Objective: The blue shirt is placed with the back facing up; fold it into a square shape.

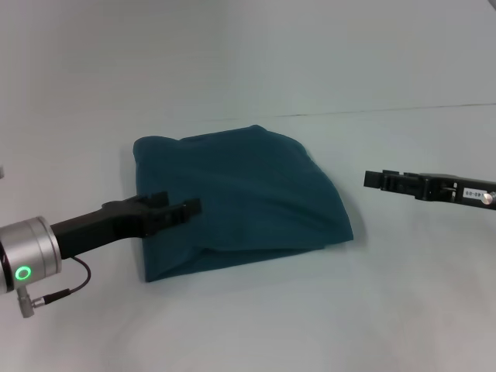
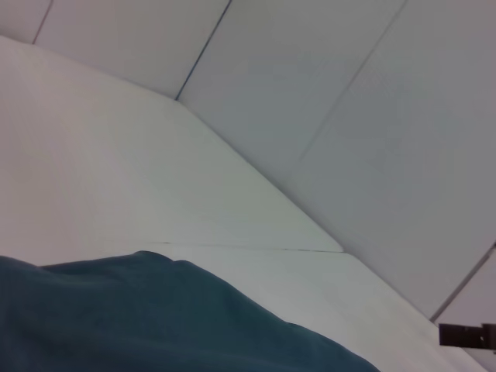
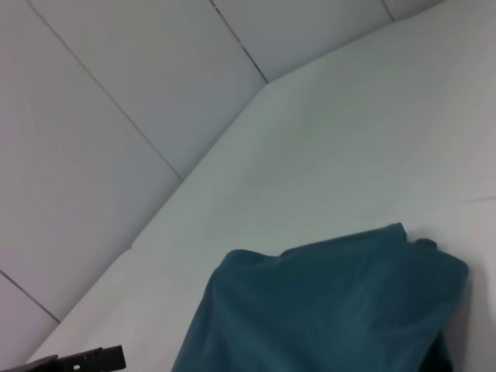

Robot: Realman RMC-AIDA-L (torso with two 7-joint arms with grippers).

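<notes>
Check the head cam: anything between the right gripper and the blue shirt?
Nothing. In the head view, only bare white table separates the right gripper from the blue shirt. The left gripper is over the shirt's opposite side.

Left arm: brushed silver cylindrical wrist segment bearing a glowing green ring light, a thin black cable looping to a small metal plug beneath it, and a matte black left end effector (image 1: 180, 209). Right arm: black right end effector (image 1: 377, 180) carrying a white printed label and a silver screw
</notes>
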